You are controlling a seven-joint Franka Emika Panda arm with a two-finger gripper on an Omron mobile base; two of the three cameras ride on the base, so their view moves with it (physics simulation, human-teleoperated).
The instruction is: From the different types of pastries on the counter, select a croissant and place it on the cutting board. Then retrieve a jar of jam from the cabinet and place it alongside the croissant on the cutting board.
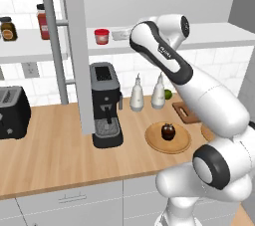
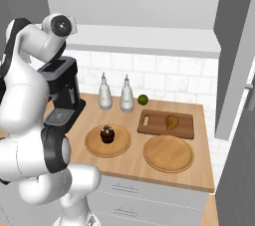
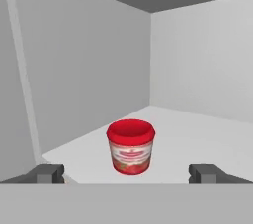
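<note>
Jar of jam (image 3: 130, 146) upright on white cabinet shelf (image 3: 197, 139), tool (image 3: 127, 172) spread wide before it, croissant (image 2: 172, 122) on cutting board (image 2: 155, 126)

Even, diffuse light is seen throughout, bright and with no single source to be made out. Soft, faint shadows are cast under the round plate (image 2: 108, 142) and the coffee machine (image 1: 106, 104) on the tabletop (image 1: 50, 155). A mild sheen is carried by the arm's white shells, without harsh glare. Rendering is slightly soft, with blurred edges on small things. In the hand view the shelf interior is lit flatly in grey, its ceiling darker, and the jar of jam (image 3: 130, 146) is given only a weak shadow. No edge distortion is noted.
</note>
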